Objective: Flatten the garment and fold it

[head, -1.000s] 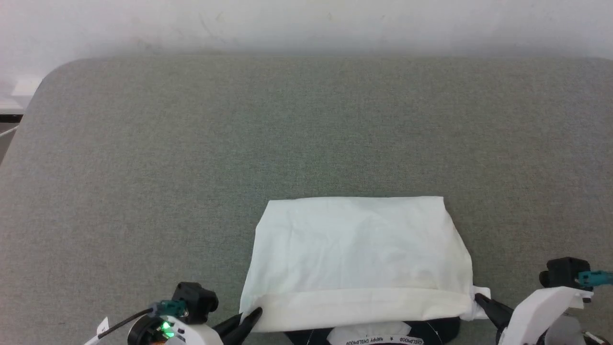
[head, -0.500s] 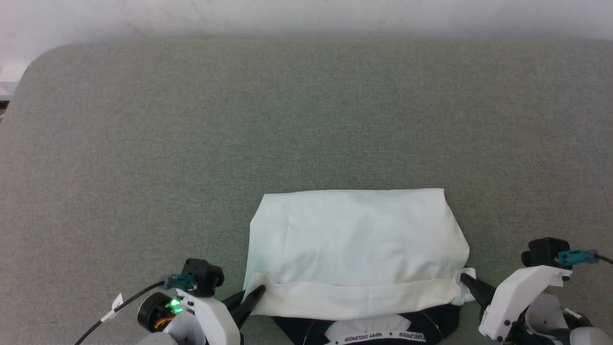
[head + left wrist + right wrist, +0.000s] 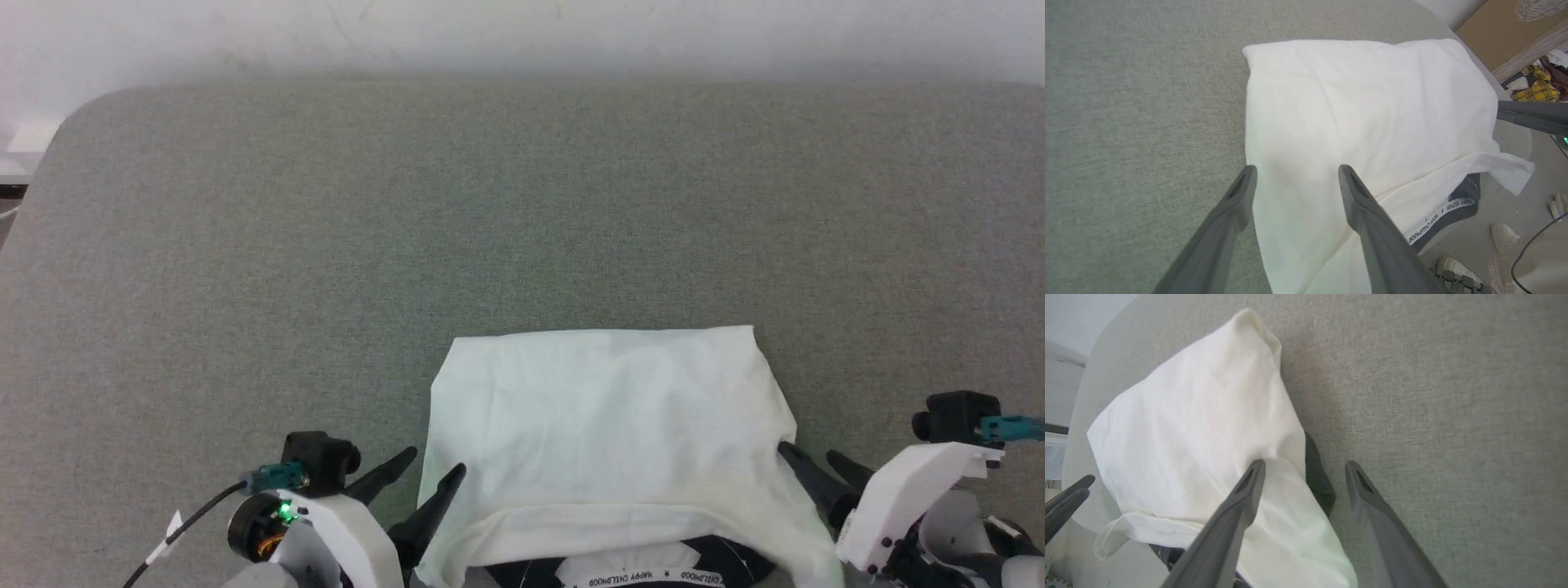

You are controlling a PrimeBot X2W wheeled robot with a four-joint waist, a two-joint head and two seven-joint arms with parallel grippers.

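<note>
The garment (image 3: 604,416) lies folded into a white rectangle near the front edge of the grey table (image 3: 245,245). Its black collar with a white lettered band (image 3: 645,578) peeks out under the near fold. My left gripper (image 3: 433,460) stands open at the garment's near left corner, holding nothing. In the left wrist view the left gripper (image 3: 1297,169) hovers over the garment's (image 3: 1363,106) left edge. My right gripper (image 3: 808,452) stands open at the near right corner. In the right wrist view the right gripper (image 3: 1305,464) straddles the garment's (image 3: 1200,428) edge, where a black part (image 3: 1316,473) shows.
The grey table reaches far ahead to a white wall (image 3: 522,33). Off the table's right side, the left wrist view shows a brown box (image 3: 1515,28), a pile of plaid clothes (image 3: 1535,87) and shoes (image 3: 1502,234) on the floor.
Both grippers have opened and let go of the garment's near folded edge, which is now loose. Both have moved slightly forward. The head view has shifted a little.
</note>
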